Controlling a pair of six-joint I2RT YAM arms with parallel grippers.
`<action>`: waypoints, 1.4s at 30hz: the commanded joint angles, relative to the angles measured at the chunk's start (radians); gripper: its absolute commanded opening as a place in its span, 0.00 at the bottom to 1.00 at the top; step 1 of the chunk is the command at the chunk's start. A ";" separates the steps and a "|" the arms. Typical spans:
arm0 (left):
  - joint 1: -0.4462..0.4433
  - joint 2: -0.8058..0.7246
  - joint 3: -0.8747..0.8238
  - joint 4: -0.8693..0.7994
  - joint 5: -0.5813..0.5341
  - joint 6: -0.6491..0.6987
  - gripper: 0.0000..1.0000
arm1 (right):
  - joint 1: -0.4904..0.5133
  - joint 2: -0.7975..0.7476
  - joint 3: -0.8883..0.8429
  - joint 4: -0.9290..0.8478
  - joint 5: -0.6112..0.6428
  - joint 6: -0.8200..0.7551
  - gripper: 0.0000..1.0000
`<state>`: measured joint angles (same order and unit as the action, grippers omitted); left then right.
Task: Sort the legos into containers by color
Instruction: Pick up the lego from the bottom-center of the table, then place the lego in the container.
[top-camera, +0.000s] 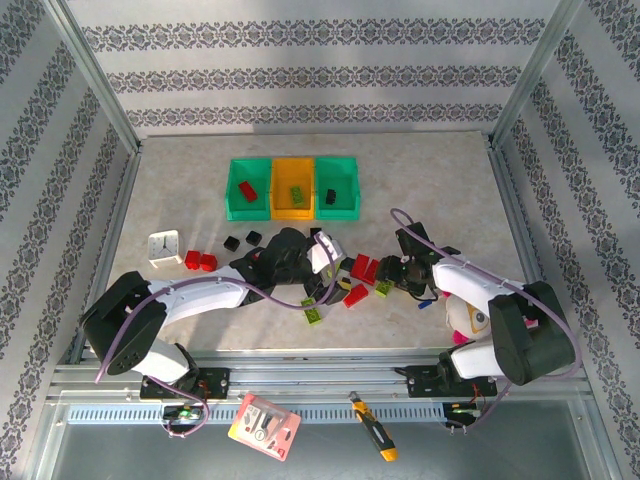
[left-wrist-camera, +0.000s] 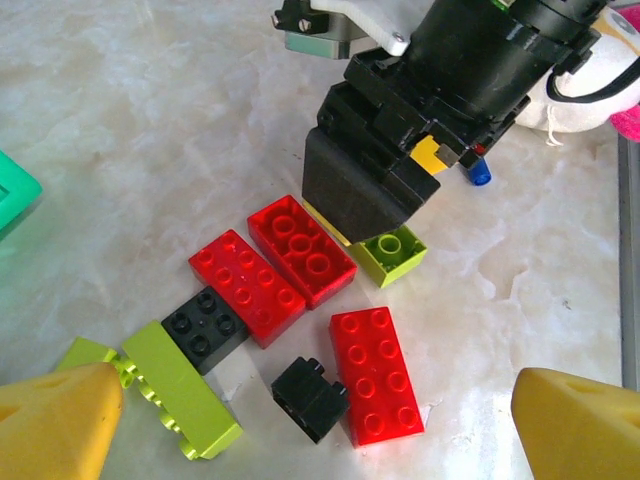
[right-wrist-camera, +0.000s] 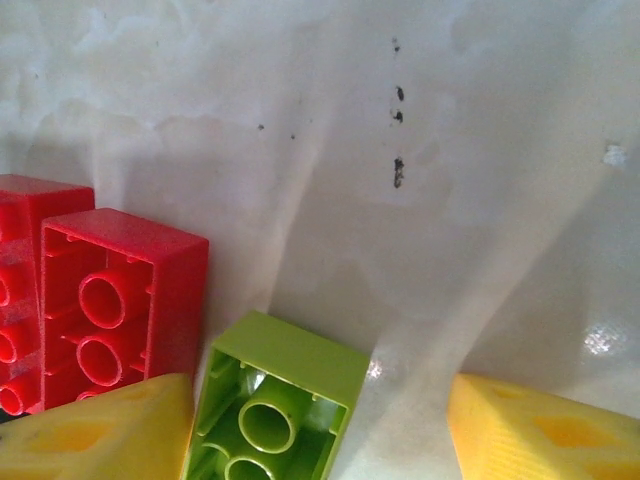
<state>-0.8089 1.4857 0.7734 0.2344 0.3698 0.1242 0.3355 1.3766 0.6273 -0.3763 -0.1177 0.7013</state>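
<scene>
Three joined containers stand at the back: a green bin (top-camera: 248, 188), an orange bin (top-camera: 294, 188) and a second green bin (top-camera: 338, 188), each holding a brick. My left gripper (top-camera: 332, 278) (left-wrist-camera: 315, 425) is open and hovers over a small black lego (left-wrist-camera: 310, 398) and a red lego (left-wrist-camera: 380, 375). More red legos (left-wrist-camera: 270, 270), a black one (left-wrist-camera: 205, 325) and a long lime one (left-wrist-camera: 175, 385) lie close by. My right gripper (top-camera: 395, 280) (right-wrist-camera: 320, 440) is open and low on the table. A lime lego (right-wrist-camera: 280, 395) (left-wrist-camera: 392, 252) lies between its fingers, near the left one, beside a red lego (right-wrist-camera: 120, 300).
A white clock (top-camera: 164, 247) stands at the left, with red legos (top-camera: 200, 261) and black legos (top-camera: 242, 240) near it. A blue marker (top-camera: 425, 298) and a white-and-pink plush toy (top-camera: 462, 315) lie by my right arm. Another lime lego (top-camera: 314, 316) sits near the front edge.
</scene>
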 joint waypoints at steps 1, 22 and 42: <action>-0.017 -0.027 -0.018 0.051 0.013 0.011 0.99 | -0.011 0.018 0.008 -0.021 0.021 0.002 0.65; -0.017 -0.094 -0.091 0.072 -0.061 0.001 0.99 | -0.004 -0.020 0.081 -0.028 0.004 -0.046 0.29; 0.148 -0.558 -0.301 -0.189 -0.330 -0.241 0.99 | 0.241 0.476 0.829 0.209 -0.037 -0.247 0.24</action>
<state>-0.6861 0.9661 0.4862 0.1230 0.1154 -0.0532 0.5663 1.7863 1.3594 -0.2375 -0.1555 0.4789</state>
